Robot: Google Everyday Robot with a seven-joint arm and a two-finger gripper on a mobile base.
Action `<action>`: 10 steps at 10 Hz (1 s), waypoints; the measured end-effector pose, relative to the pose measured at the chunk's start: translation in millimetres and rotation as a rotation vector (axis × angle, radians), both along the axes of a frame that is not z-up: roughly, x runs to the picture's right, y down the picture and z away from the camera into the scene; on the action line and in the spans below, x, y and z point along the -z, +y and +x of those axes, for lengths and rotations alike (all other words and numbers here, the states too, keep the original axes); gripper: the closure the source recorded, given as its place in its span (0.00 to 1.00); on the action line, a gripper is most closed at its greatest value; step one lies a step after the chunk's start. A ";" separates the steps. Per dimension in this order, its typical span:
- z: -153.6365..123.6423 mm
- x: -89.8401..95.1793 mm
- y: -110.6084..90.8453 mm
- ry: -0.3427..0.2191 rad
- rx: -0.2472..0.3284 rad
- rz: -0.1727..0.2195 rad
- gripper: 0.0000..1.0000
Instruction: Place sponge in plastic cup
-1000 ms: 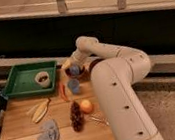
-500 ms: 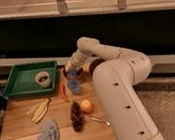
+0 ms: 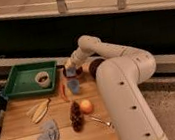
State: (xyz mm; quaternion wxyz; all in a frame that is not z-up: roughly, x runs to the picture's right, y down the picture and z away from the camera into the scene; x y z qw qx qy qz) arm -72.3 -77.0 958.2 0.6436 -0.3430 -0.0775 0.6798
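Observation:
The blue plastic cup (image 3: 74, 86) stands upright on the wooden table (image 3: 19, 124), just right of the green tray. My gripper (image 3: 70, 68) hangs above the red bowl behind the cup, a short way over its rim. It is shut on a small blue sponge (image 3: 71, 73), which hangs below the fingers and stays clear of the cup. My white arm reaches in from the right and hides the table's right side.
A green tray (image 3: 13, 88) holds a small white bowl (image 3: 42, 79). A red chili (image 3: 64, 92) lies left of the cup. An orange (image 3: 86, 106), dark grapes (image 3: 76, 117), a utensil (image 3: 101, 121), a pale banana-like item (image 3: 39, 111) and a blue-grey cloth (image 3: 47, 134) lie nearer the front.
The gripper with the sponge has shifted only slightly above the red bowl. Nothing else on the table has moved.

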 end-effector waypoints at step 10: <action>31.8 121.8 19.3 -0.037 0.017 -0.011 1.00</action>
